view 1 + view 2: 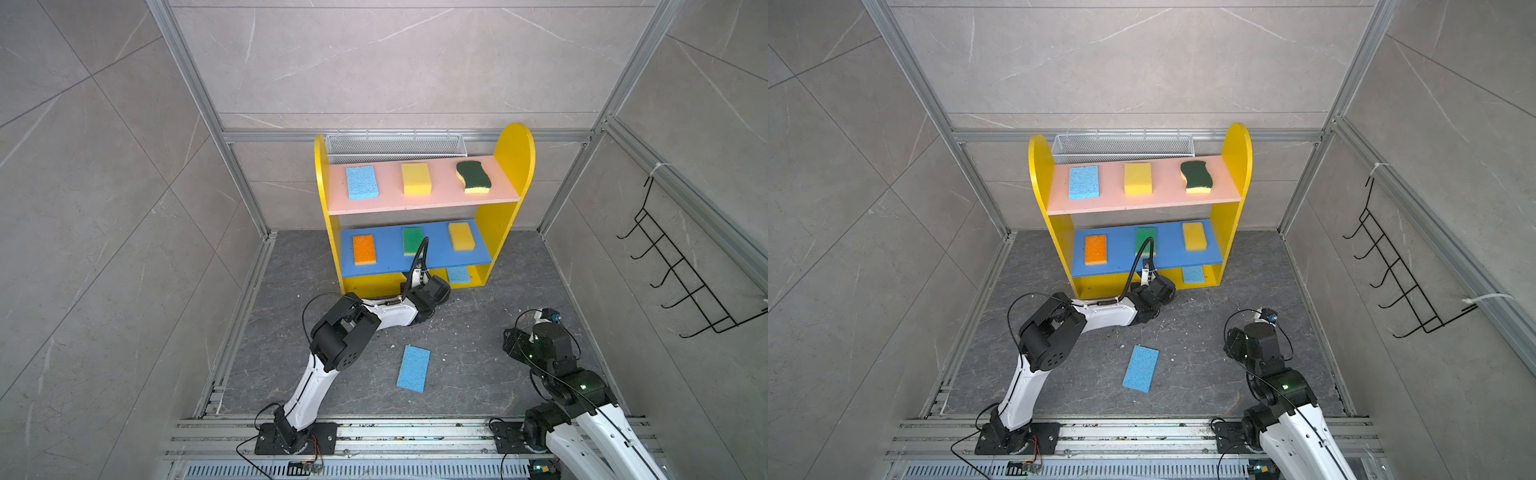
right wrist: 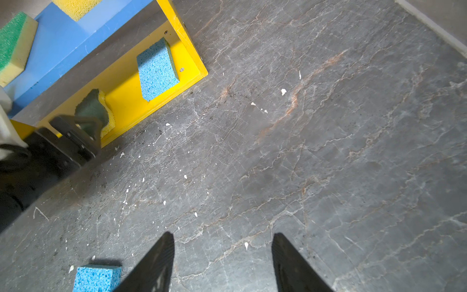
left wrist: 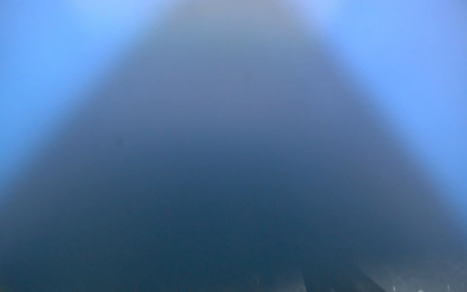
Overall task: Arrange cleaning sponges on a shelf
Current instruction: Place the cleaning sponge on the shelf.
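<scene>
Tucking wavy sponge (image 2: 93,108) into shelf (image 2: 123,83) base, left gripper (image 2: 83,124) hold untellable, right gripper (image 2: 222,235) wide, empty; leaving floor sponge (image 1: 413,368) at six o'clock.

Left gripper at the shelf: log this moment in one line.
left gripper: at wavy dark-green-on-yellow sponge on yellow shelf base, grip unclear | right gripper: open, empty | light blue foam sponge: on floor
</scene>
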Robot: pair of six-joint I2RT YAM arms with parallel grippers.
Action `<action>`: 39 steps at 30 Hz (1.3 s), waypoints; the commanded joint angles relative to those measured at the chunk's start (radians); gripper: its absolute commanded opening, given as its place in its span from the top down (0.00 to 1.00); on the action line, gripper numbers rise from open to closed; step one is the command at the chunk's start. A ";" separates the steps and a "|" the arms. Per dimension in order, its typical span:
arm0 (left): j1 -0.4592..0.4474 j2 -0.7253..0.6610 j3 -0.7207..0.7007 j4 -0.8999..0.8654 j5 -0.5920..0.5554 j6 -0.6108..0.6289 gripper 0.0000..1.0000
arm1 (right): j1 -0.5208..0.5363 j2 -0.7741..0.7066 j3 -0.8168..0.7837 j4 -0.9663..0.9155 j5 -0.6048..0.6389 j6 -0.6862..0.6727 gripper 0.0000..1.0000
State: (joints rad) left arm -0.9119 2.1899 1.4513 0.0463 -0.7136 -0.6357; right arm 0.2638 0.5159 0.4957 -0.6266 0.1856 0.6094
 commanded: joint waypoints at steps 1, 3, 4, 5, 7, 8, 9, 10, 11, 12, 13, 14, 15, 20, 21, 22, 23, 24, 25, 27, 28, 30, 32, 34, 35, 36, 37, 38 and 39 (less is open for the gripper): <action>-0.012 -0.064 -0.051 -0.031 0.012 -0.021 0.23 | 0.004 -0.019 0.010 -0.024 -0.013 0.006 0.40; -0.012 -0.077 -0.074 -0.026 0.020 -0.032 0.27 | 0.005 -0.029 0.009 -0.026 -0.013 0.006 0.43; -0.012 -0.079 -0.080 -0.020 0.024 -0.033 0.29 | 0.005 -0.034 0.008 -0.028 -0.014 0.006 0.44; -0.010 -0.077 -0.080 -0.023 0.027 -0.031 0.31 | 0.005 -0.038 0.007 -0.030 -0.014 0.006 0.45; -0.007 -0.075 -0.074 -0.026 0.031 -0.035 0.36 | 0.005 -0.044 0.006 -0.037 -0.014 0.006 0.47; -0.006 -0.073 -0.069 -0.027 0.035 -0.036 0.40 | 0.006 -0.048 0.007 -0.039 -0.015 0.004 0.48; -0.004 -0.072 -0.064 -0.026 0.038 -0.040 0.43 | 0.005 -0.051 0.006 -0.041 -0.014 0.003 0.49; -0.002 -0.070 -0.059 -0.031 0.039 -0.047 0.46 | 0.005 -0.053 0.006 -0.043 -0.012 0.002 0.50; 0.001 -0.068 -0.053 -0.036 0.037 -0.051 0.48 | 0.005 -0.056 0.005 -0.045 -0.011 0.001 0.50; 0.005 -0.066 -0.047 -0.042 0.034 -0.056 0.50 | 0.005 -0.057 0.006 -0.045 -0.011 0.001 0.50; 0.010 -0.065 -0.044 -0.045 0.034 -0.062 0.51 | 0.006 -0.057 0.007 -0.045 -0.011 0.001 0.50; 0.015 -0.064 -0.044 -0.043 0.036 -0.066 0.53 | 0.006 -0.058 0.007 -0.045 -0.011 0.001 0.50; 0.019 -0.064 -0.043 -0.041 0.036 -0.067 0.53 | 0.005 -0.058 0.009 -0.045 -0.011 0.001 0.50; 0.039 -0.055 -0.035 -0.021 0.042 -0.069 0.54 | 0.005 -0.062 0.005 -0.045 -0.011 -0.002 0.49; 0.041 -0.052 -0.032 -0.019 0.043 -0.069 0.54 | 0.005 -0.062 0.006 -0.043 -0.011 -0.002 0.50; 0.043 -0.049 -0.028 -0.019 0.041 -0.069 0.54 | 0.005 -0.060 0.007 -0.044 -0.013 -0.003 0.49; 0.046 -0.048 -0.026 -0.019 0.041 -0.071 0.54 | 0.005 -0.058 0.009 -0.045 -0.014 -0.003 0.49; 0.048 -0.050 -0.026 -0.011 0.040 -0.070 0.54 | 0.005 -0.058 0.007 -0.045 -0.016 -0.005 0.49; 0.050 -0.051 -0.026 -0.005 0.040 -0.071 0.54 | 0.005 -0.059 0.008 -0.047 -0.018 -0.005 0.49; 0.053 -0.053 -0.025 0.003 0.039 -0.068 0.54 | 0.005 -0.060 0.007 -0.045 -0.020 -0.005 0.49; 0.053 -0.054 -0.023 0.007 0.035 -0.068 0.54 | 0.006 -0.060 0.007 -0.044 -0.020 -0.005 0.49; 0.054 -0.058 -0.022 0.008 0.022 -0.067 0.54 | 0.005 -0.060 0.006 -0.042 -0.021 -0.005 0.49; 0.055 -0.064 -0.032 0.017 0.008 -0.067 0.54 | 0.006 -0.062 0.004 -0.042 -0.025 -0.005 0.49; 0.060 -0.067 -0.047 0.039 0.009 -0.073 0.55 | 0.004 -0.066 0.001 -0.041 -0.029 -0.005 0.50; 0.062 -0.067 -0.055 0.054 0.012 -0.082 0.55 | 0.005 -0.067 -0.002 -0.038 -0.031 -0.004 0.50; 0.064 -0.067 -0.065 0.075 0.015 -0.087 0.55 | 0.006 -0.071 -0.003 -0.039 -0.034 -0.004 0.50; 0.067 -0.067 -0.078 0.106 0.021 -0.084 0.56 | 0.006 -0.072 -0.006 -0.036 -0.039 -0.003 0.51; 0.069 -0.067 -0.088 0.123 0.022 -0.090 0.56 | 0.005 -0.075 -0.009 -0.035 -0.044 -0.001 0.52; 0.070 -0.065 -0.097 0.142 0.019 -0.090 0.56 | 0.005 -0.077 -0.013 -0.034 -0.048 0.000 0.53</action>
State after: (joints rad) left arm -0.8852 2.1715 1.3594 0.0566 -0.6506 -0.6964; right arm 0.2638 0.4519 0.4957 -0.6548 0.1539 0.6090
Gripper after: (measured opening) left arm 0.439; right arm 0.479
